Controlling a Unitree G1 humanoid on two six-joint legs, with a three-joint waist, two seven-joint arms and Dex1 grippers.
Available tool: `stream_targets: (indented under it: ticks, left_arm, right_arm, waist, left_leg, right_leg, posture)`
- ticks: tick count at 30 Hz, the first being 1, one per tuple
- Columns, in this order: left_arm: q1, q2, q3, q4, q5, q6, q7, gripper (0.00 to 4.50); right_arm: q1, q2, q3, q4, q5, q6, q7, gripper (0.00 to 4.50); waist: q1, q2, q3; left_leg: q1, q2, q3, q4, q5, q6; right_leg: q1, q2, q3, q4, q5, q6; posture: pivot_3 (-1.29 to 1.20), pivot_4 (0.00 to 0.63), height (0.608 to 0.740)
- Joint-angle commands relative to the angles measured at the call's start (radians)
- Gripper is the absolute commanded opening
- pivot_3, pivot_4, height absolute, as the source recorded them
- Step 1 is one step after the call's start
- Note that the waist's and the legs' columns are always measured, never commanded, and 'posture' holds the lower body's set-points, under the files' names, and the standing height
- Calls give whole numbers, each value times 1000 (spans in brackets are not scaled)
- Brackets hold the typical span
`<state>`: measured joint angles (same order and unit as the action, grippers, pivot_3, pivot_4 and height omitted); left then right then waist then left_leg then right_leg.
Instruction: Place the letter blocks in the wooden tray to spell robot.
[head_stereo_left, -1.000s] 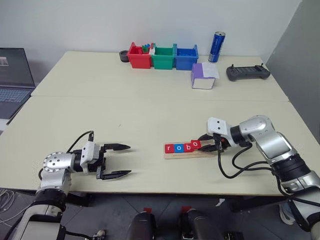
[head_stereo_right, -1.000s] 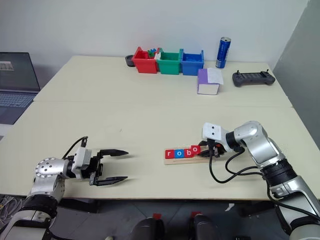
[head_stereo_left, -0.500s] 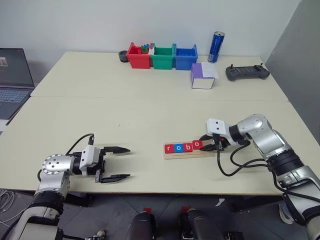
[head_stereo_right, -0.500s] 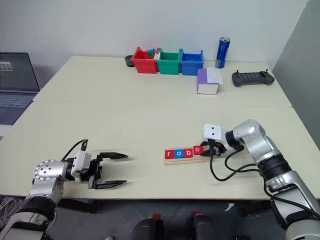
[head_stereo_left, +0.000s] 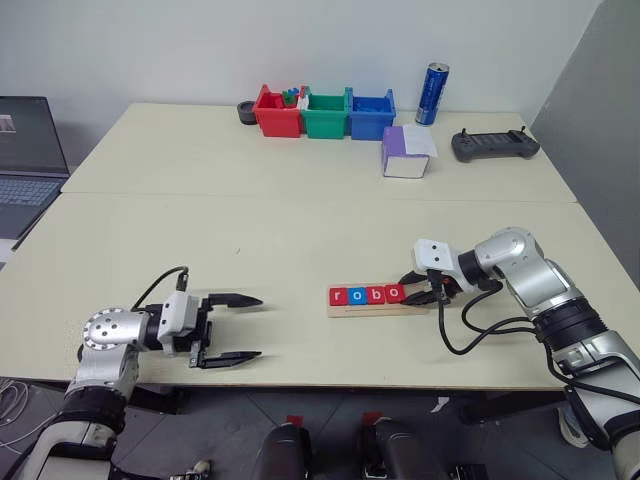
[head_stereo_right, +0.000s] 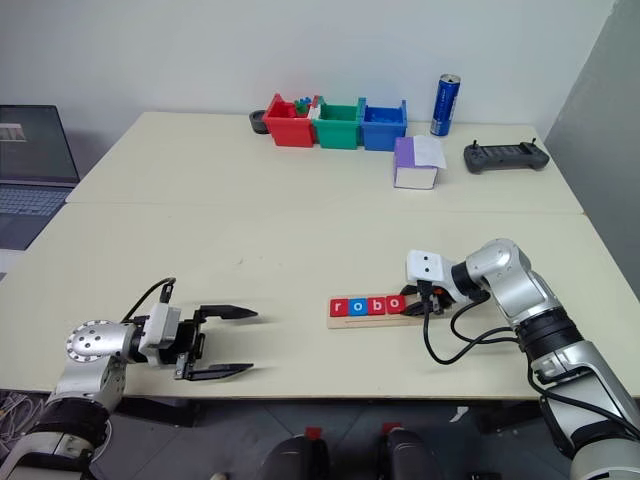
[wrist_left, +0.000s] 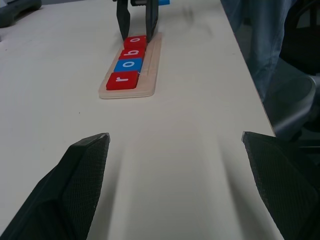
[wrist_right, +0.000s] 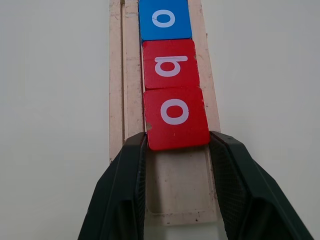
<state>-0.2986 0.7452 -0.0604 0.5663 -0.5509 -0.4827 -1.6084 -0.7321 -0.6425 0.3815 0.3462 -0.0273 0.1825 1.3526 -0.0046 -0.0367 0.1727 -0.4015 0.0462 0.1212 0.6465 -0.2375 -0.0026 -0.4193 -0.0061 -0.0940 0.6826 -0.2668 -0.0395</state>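
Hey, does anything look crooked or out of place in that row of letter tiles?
The red second o block sits slightly askew between the right gripper fingers, its corner overlapping the wooden tray rail. The r, o and b blocks look seated, and the last slot is bare.

Laptop (head_stereo_left: 28, 160): you are seeing it running off the picture's left edge, its screen too small to read.
Bin contents (head_stereo_right: 301, 102): you are looking at tiny coloured pieces in the red bin, too small to tell apart.
Wooden tray (wrist_right: 130, 100): its far end is running past the edge of the right wrist view, so the first tile is cut off there.
Right gripper (head_stereo_left: 425, 291): it is covering the tray's right end in the head views.
Blue can (head_stereo_left: 432, 94): its label is too small for you to read.
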Motion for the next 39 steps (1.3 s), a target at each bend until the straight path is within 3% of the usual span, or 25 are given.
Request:
stream_targets:
  ticks: [1,12,21,27,31,34,39]
  left_arm:
    - [-18,6,39,-33,1,26,-6,4500]
    - [-48,-16,64,-49,46,70,-6,4500]
    - [-49,-20,75,-75,57,93,-6,4500]
    - [-67,-24,64,-61,62,96,-6,4500]
    - [-77,-38,51,-32,68,76,-6,4500]
    - [-74,-39,42,-1,67,48,-6,4500]
    - [-83,-29,19,99,61,-23,-6,4500]
  right_arm:
    - [-5,4,-7,-24,-3,-9,-1,1465]
    - [-9,9,5,-24,-40,-26,-20,1465]
    - [-6,-8,-57,-131,40,48,22,4486]
    - [27,-53,-110,-201,98,112,20,4486]
    - [-2,1,-148,-101,95,127,-95,4486]
    - [-31,39,-157,18,65,77,-174,3928]
    - [-35,81,-142,109,57,-6,-205,2182]
  waist:
    - [0,0,0]
    - [-1,0,0]
    - [0,0,0]
    - [2,0,0]
    - [-1,0,0]
    - [-5,0,0]
    - [-4,0,0]
  left_leg:
    - [0,0,0,0,0,0]
    - [0,0,0,0,0,0]
    - [0,0,0,0,0,0]
    - [0,0,0,0,0,0]
    - [0,0,0,0,0,0]
    - [1,0,1,0,0,-1]
    - [0,0,1,0,1,-2]
  right_leg:
    - [0,0,0,0,0,0]
    - [0,0,0,0,0,0]
    - [0,0,0,0,0,0]
    - [0,0,0,0,0,0]
    - [0,0,0,0,0,0]
    - [0,0,1,1,0,0]
    - [0,0,1,1,0,0]
  posture:
    - [0,150,740]
    - [0,150,740]
    - [0,150,740]
    - [0,150,740]
    - [0,150,740]
    - [0,150,740]
    - [0,150,740]
